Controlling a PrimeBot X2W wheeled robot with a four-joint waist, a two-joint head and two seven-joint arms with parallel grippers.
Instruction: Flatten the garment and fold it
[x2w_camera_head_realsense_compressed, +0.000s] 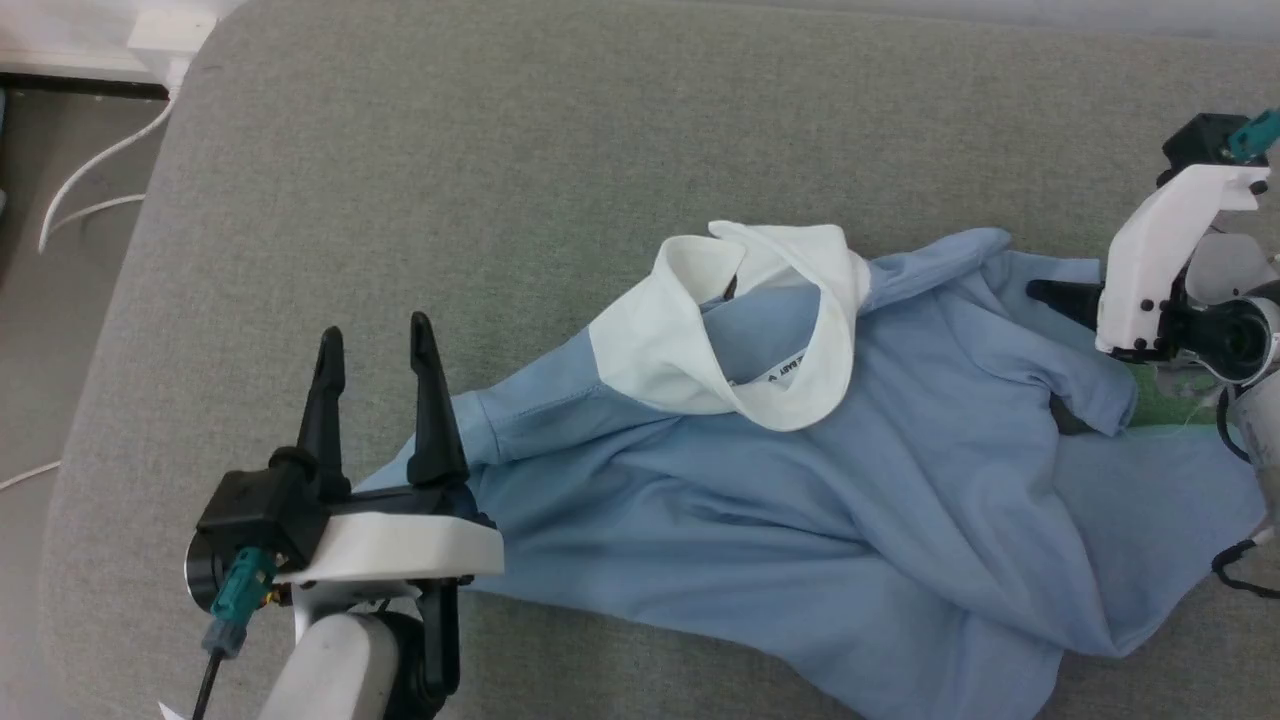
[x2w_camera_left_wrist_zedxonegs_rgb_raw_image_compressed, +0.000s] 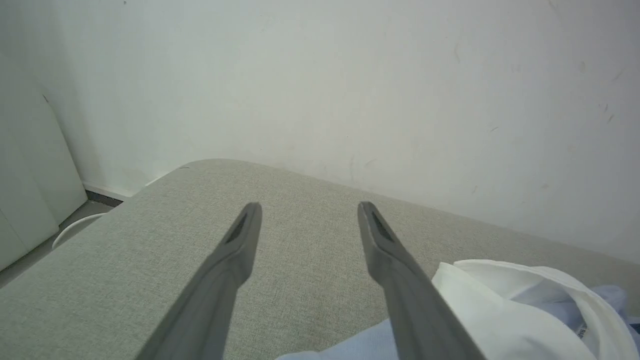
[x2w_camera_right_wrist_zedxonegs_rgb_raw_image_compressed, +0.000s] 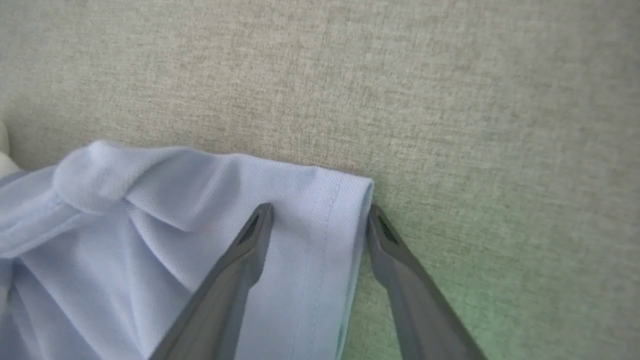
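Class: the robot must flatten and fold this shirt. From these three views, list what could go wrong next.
1. The right gripper has open fingers straddling the sleeve hem; closing there may catch only the edge, which could slip.
2. The left gripper holds nothing, so a right-side pull may drag the crumpled shirt instead of flattening it.
3. The collar stands up and may fold in crooked.

A small white label (x2w_camera_head_realsense_compressed: 789, 371) just inside the white collar (x2w_camera_head_realsense_compressed: 680, 350) of the shirt (x2w_camera_head_realsense_compressed: 800, 520) carries dark print. Only "BABY" can be read; the other letters are too small.
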